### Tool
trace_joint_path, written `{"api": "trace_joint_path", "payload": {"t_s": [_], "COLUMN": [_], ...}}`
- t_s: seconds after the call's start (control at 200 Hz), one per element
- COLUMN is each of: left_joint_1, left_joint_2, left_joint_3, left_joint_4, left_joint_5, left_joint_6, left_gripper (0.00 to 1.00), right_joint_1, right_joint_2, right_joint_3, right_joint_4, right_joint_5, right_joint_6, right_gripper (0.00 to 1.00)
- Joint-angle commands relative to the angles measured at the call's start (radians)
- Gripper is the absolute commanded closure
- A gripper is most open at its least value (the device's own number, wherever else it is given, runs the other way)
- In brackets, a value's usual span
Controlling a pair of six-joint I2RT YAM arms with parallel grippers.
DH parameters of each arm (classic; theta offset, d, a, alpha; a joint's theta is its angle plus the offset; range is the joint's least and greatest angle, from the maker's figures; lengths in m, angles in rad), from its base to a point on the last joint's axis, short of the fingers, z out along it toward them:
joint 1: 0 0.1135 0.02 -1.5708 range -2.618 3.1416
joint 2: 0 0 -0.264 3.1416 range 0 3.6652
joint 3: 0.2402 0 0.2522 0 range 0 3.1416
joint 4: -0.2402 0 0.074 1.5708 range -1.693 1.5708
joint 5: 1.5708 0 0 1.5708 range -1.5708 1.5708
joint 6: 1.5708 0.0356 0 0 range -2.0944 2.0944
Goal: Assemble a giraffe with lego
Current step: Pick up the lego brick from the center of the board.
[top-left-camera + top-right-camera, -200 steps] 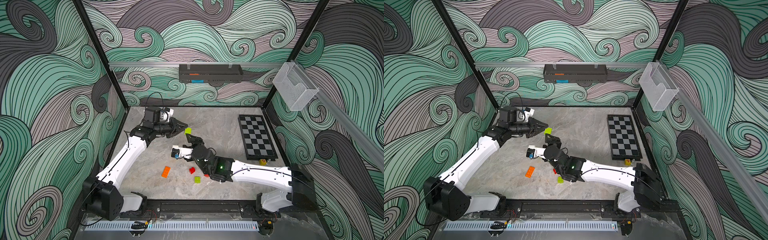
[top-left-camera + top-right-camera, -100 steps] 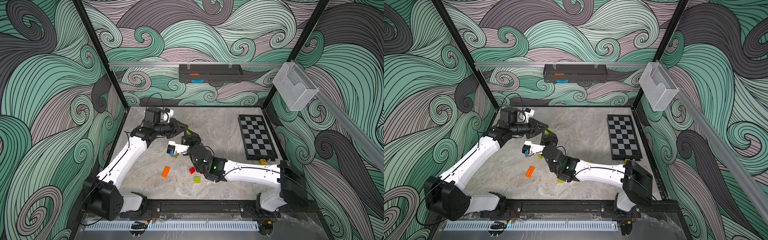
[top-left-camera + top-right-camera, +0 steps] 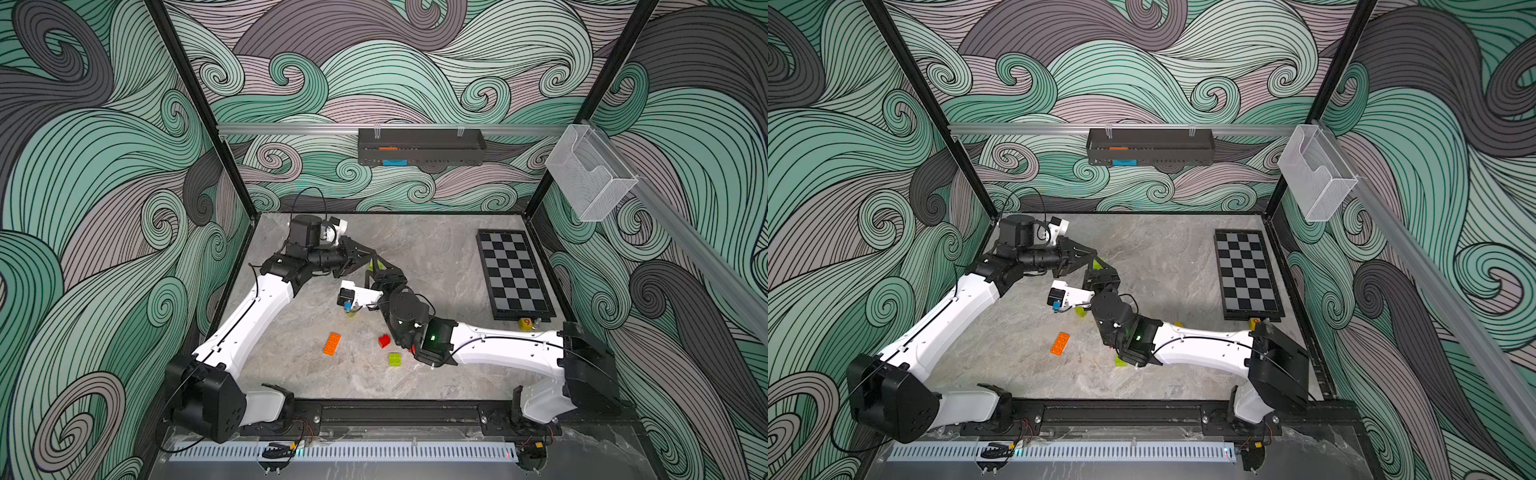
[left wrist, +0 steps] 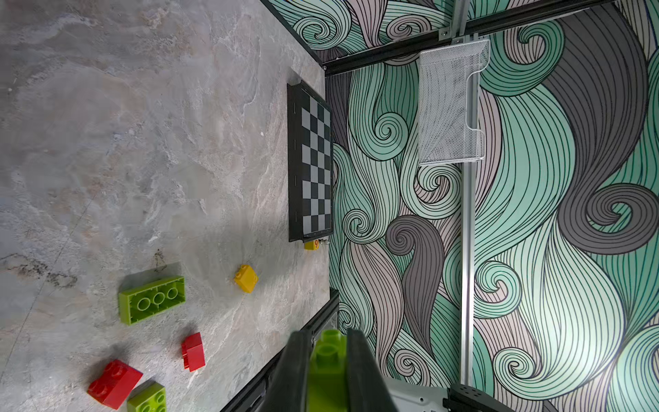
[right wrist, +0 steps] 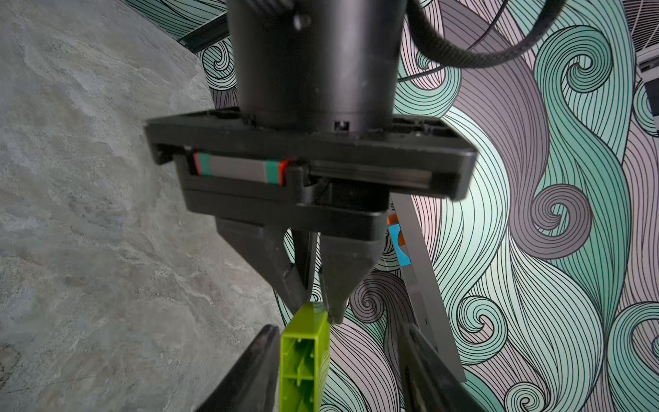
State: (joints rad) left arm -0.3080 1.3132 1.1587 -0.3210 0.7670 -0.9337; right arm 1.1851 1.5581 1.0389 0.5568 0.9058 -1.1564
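One lime brick, pinched in left pincer, points lengthwise between spread right pincer.

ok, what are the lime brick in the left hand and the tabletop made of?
Lime brick: moulded plastic by the look, glossy, smooth studs and a ribbed hollow underside. Tabletop: matte grey-veined stone look; real stone or printed laminate, cannot tell.

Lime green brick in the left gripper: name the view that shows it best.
The right wrist view: the lime green brick is close, hollow underside and one side clear, left gripper pinching its far end. The left wrist view shows only its studded end between the jaws. In both top views it is a sliver.
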Motion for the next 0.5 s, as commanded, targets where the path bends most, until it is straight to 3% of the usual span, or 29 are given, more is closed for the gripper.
{"api": "trace_joint_path", "payload": {"t_s": [0.0, 0.215, 0.375, 0.45, 0.49], "left_joint_1": [-0.013, -0.015, -0.016, -0.016, -0.015], "left_joint_2": [-0.041, -0.050, -0.040, -0.040, -0.041], "left_joint_3": [-0.012, -0.031, -0.030, -0.028, -0.027], "left_joint_4": [-0.014, -0.013, -0.013, -0.012, -0.013], "left_joint_5": [0.006, 0.005, 0.001, -0.003, -0.006], "left_joint_6": [0.029, 0.033, 0.033, 0.038, 0.043], "left_gripper": [1.00, 1.00, 1.00, 1.00, 0.88], "right_joint_1": [-0.037, -0.058, -0.058, -0.058, -0.058], "right_joint_2": [0.021, 0.047, 0.051, 0.039, 0.027], "right_joint_3": [0.045, 0.063, 0.067, 0.071, 0.076], "right_joint_4": [0.006, -0.014, -0.033, -0.067, -0.109], "right_joint_5": [0.039, 0.036, 0.036, 0.038, 0.037], "right_joint_6": [0.058, 0.091, 0.107, 0.127, 0.156], "right_gripper": [0.48, 0.65, 1.00, 1.00, 1.00]}}
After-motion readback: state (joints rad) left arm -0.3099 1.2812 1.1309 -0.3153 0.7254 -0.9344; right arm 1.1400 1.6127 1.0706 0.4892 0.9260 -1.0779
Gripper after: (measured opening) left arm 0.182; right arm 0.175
